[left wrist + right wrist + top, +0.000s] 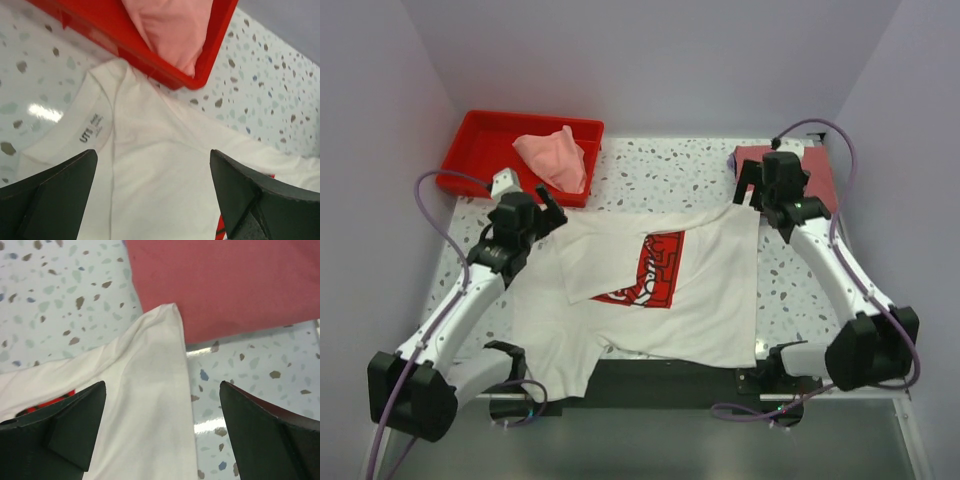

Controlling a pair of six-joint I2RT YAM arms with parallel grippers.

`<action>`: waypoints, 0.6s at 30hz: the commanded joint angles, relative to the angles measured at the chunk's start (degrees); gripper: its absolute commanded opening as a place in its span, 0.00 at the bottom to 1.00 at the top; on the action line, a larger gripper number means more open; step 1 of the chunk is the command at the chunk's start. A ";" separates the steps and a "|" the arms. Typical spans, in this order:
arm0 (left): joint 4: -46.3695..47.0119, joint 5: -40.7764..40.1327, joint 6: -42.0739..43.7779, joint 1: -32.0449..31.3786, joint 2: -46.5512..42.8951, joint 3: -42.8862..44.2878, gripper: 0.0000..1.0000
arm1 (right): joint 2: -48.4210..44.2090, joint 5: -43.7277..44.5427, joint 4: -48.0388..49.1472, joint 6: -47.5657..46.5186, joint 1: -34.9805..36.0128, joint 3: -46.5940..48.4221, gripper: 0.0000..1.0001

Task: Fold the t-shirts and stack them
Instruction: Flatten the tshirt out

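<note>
Trouble looks likeliest on the right. The left fingers (50,192) and right fingers (65,427) both hang spread and empty over the white tee (660,295), which lies in the middle of the table (660,170). A careless pinch might also snag the dusty-red tee (225,285) at its corner.

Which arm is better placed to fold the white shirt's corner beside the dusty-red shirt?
Likely right. The right fingers, open, hover over that corner of the white t-shirt, beside the dusty-red t-shirt; the left fingers are over the collar.
</note>
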 commanded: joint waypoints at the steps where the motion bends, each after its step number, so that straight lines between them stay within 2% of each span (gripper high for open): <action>1: 1.37 13.15 -4.19 -0.09 -6.50 -11.41 1.00 | -8.53 -13.37 -0.84 5.30 -0.01 -8.37 0.99; 3: 1.20 18.09 -4.72 -0.70 -10.98 -17.12 1.00 | -12.67 -17.45 0.22 5.91 0.34 -14.17 0.99; 8: -7.49 18.12 -6.57 -4.92 -17.68 -21.72 1.00 | -17.94 -25.09 1.79 8.90 1.04 -22.69 0.99; 10: -7.42 19.34 -8.32 -6.93 -19.18 -24.09 1.00 | -18.57 -26.78 3.03 9.43 1.48 -24.90 0.99; 14: -3.39 23.21 -11.14 -9.05 -17.87 -27.52 1.00 | -17.52 -26.87 3.21 9.70 2.01 -28.51 0.99; 18: -0.21 24.45 -12.20 -10.11 -15.15 -29.98 0.91 | -16.11 -25.38 3.13 9.43 2.01 -29.57 0.99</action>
